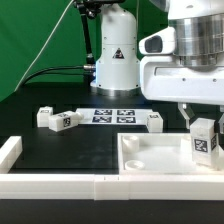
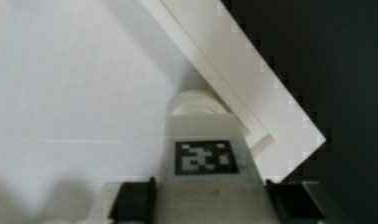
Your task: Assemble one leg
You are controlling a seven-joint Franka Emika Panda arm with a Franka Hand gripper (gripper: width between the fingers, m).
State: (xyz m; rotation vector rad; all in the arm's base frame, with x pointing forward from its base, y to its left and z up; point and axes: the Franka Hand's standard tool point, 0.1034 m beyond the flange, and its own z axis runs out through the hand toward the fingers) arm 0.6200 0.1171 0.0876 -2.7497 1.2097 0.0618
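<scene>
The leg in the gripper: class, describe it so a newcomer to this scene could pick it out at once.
Find the large white panel at the exterior view's right, under the robot's gripper. By the panel's near rim is the leg, a small white block with a black-and-white tag. Unlike the other legs, which lie loose on the black table, this one is held in the gripper.

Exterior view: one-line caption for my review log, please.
Panda gripper clamps a tagged leg over the white panel; loose legs flank the marker board.
</scene>
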